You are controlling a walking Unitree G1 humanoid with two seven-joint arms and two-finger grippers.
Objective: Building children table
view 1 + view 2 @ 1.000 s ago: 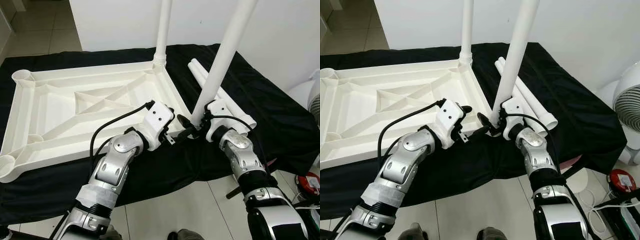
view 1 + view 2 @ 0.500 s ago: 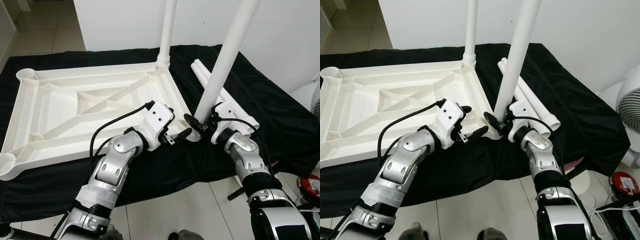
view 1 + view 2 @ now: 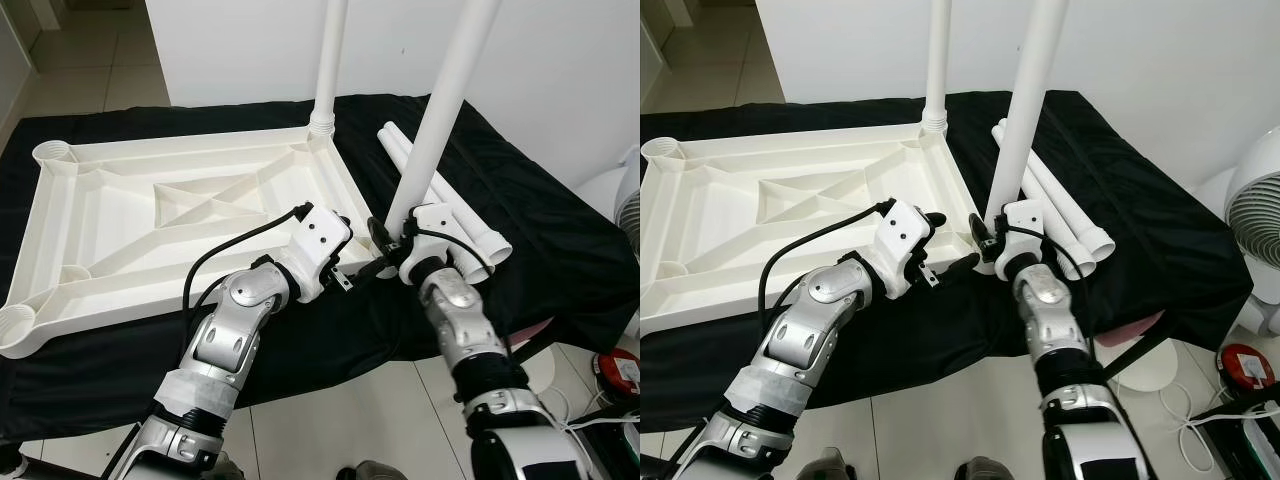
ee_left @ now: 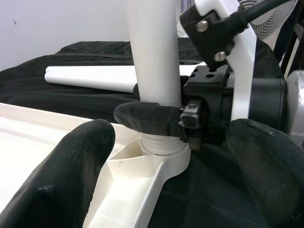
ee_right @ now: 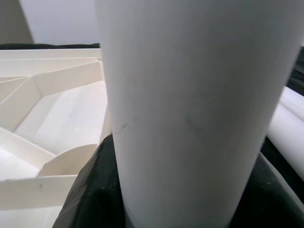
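The white tabletop (image 3: 180, 160) lies upside down on a black cloth. One white leg (image 3: 329, 60) stands in its far right corner. A second leg (image 3: 440, 110) stands with a slight lean on the near right corner socket (image 4: 164, 152). My right gripper (image 3: 385, 240) is shut on that leg just above the socket, and the leg (image 5: 190, 109) sits close in the right wrist view. My left gripper (image 3: 355, 272) is open just in front of that corner, its fingers (image 4: 71, 171) spread to either side of the socket and touching nothing.
Two spare white legs (image 3: 450, 215) lie on the cloth right of the tabletop. A white fan (image 3: 1260, 200) stands at the far right, with a red object (image 3: 1245, 362) and cables on the tiled floor. A white wall runs behind the table.
My right forearm has swung in toward the left and the held leg stands a little more upright over the corner socket. The left gripper stays open beside it.
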